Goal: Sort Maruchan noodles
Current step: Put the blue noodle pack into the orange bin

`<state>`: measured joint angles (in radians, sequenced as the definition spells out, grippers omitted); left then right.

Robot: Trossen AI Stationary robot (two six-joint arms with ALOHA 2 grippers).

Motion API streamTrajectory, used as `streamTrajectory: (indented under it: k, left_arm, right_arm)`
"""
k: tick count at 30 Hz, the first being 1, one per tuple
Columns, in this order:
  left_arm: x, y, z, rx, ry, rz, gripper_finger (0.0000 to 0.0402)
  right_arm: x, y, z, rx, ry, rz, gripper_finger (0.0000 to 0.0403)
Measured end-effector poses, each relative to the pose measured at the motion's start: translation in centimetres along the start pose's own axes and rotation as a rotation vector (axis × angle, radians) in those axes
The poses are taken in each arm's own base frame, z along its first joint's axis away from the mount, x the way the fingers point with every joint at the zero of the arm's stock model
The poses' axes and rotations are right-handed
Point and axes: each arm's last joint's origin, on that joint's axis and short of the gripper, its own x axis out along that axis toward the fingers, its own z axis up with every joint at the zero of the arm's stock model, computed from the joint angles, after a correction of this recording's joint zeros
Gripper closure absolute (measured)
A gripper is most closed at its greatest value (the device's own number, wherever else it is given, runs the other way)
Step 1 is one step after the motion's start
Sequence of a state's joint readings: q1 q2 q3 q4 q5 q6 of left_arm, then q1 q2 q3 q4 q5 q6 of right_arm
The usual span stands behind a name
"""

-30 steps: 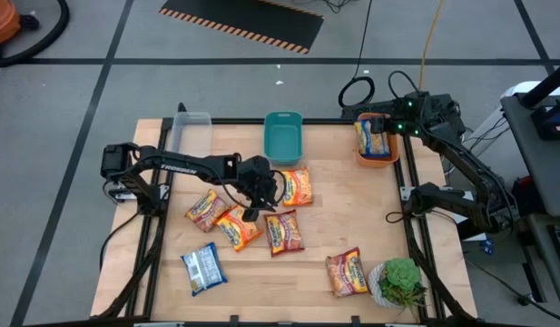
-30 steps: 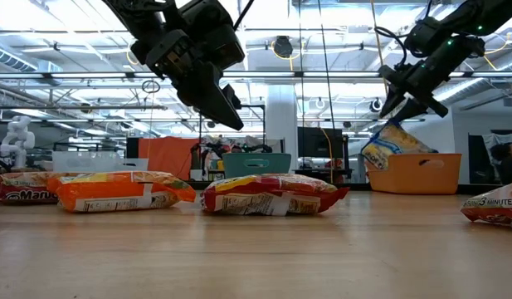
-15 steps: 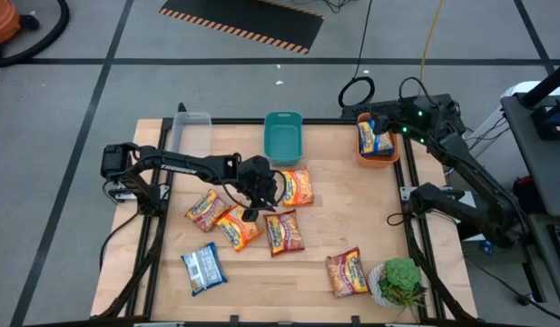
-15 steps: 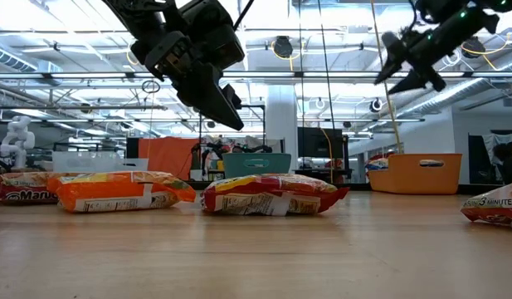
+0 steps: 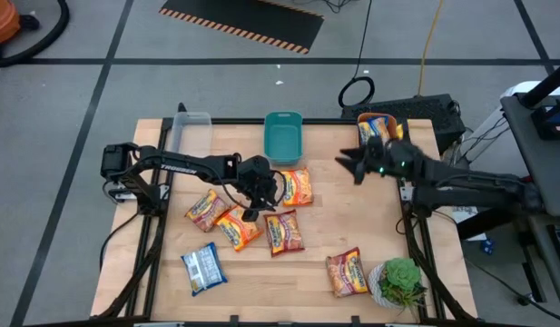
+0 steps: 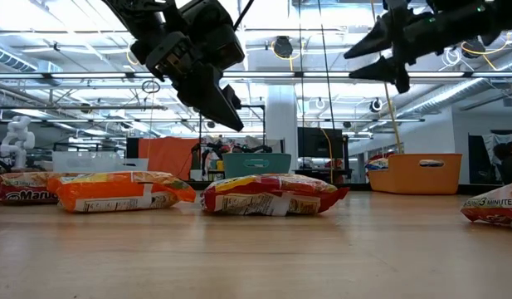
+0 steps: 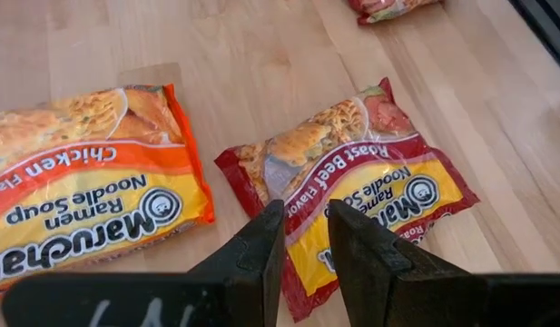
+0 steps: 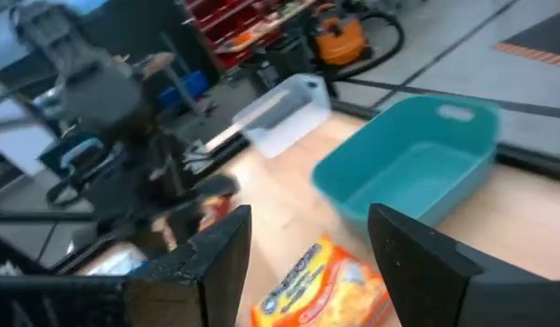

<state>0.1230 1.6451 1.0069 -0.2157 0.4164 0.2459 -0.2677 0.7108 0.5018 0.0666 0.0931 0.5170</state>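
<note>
Several Maruchan noodle packets lie flat on the wooden table. My left gripper hangs a little above the table, slanting down, between an orange Chicken packet and a red Roast Beef packet. Its fingers stand a narrow gap apart with nothing between them. My right gripper is open and empty, held high and nearly level over the table's far right part. It points toward the teal bin and another orange packet. A yellow-blue packet lies in the orange bin.
A clear bin stands at the far left and the teal bin at the far middle. A blue-white packet and a red one lie near the front edge. A potted plant stands at the near right corner.
My right gripper has let go of the yellow-blue packet, which now lies in the orange bin. It has risen, opened wider, tipped from pointing down to nearly level, and swung from over the bin toward the table's middle.
</note>
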Motion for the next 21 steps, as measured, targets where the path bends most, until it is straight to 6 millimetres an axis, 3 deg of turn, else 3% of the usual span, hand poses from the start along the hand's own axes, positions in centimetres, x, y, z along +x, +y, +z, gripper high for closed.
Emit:
streamTrajectory:
  k: [5, 12, 21]
  left_arm:
    - [0.0, 0.0, -0.2, -0.075, 0.029, 0.022, 0.0309]
    - [-0.3, 0.2, -0.6, -0.155, 0.085, 0.165, 0.0309]
    - [-0.2, -0.6, -0.7, -0.189, 0.123, 0.167, 0.0309]
  right_arm:
    - [0.8, 0.1, -2.8, -0.065, 0.025, -0.144, 0.0188]
    - [1.5, 1.4, -3.3, -0.11, 0.084, -0.063, 0.0188]
    - [2.4, 3.6, -3.6, -0.16, 0.138, -0.005, 0.0188]
